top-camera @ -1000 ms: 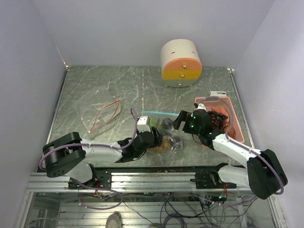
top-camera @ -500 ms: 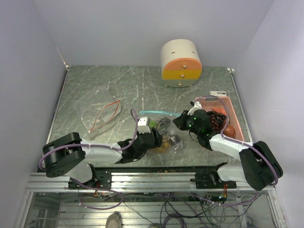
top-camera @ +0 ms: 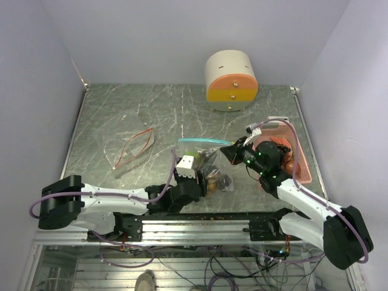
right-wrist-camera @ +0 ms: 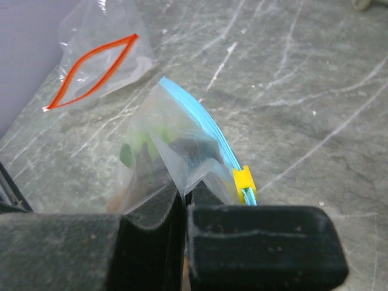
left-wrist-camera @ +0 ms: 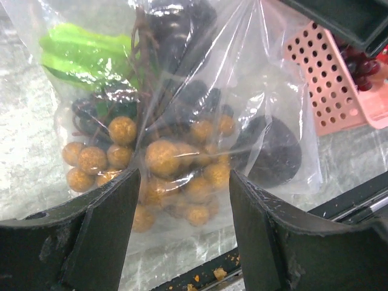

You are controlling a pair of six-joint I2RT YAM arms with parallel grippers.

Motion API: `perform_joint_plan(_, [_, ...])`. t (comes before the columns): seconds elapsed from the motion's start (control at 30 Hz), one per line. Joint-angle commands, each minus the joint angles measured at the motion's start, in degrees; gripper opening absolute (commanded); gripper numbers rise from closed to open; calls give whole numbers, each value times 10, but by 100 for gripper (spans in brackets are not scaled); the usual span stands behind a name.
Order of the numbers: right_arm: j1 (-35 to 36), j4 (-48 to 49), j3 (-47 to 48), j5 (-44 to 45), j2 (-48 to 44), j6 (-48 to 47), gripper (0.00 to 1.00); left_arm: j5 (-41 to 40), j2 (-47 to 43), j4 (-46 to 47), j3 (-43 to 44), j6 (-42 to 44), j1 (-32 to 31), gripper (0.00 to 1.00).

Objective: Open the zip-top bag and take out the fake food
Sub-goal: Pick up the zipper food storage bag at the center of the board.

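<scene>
Zip-top bag's yellow slider: right-wrist and top external

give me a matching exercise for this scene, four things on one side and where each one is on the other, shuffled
Things:
1 blue-zip bag
2 red-zip bag
3 pink perforated basket
4 tan longan bunch

Places:
A inside the blue-zip bag
B at the right edge of the table
C pinched by the right fingers
D lying flat on the table's left part

Pairs: 1-C; 2-D; 3-B; 4-A
</scene>
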Motion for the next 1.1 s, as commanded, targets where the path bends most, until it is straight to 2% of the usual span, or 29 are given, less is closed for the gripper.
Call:
perform_joint_plan(0.0, [-2,6,4,-45,-54,-45,0,-88,-47,-68,34,22,-30,71])
perform_joint_plan(0.1, [-1,-18,8,-68,-74,-73,0,-115,-92,-73,35,41,-46,71])
perform_joint_plan(0.27, [-1,-23,-1,-160,-96,-105,0,-120,-183,-29,1,92,-48,71])
perform_joint_plan(0.4, [0,-11,-19,-220,-107,-104,0,-138,-205,-13,-19,117,-48,71])
perform_joint_plan(0.5, [2,26,-44,-228,-119,-68,0,-138,-176,12,-25,116,-48,70])
perform_joint_plan(0.63, [13,64,-73,-239,-134,-32,0,-118,-93,69,-22,111,-49,70])
perform_joint_plan(0.8, [48,41,-81,-196,-137,-42,0,-120,23,116,2,101,-74,70])
perform_joint_plan(0.97, [58,28,-80,-158,-128,-45,0,-161,109,72,44,61,-103,70])
perform_joint_plan(1.07, [59,30,-83,-145,-129,-43,0,-180,121,73,28,28,-108,70])
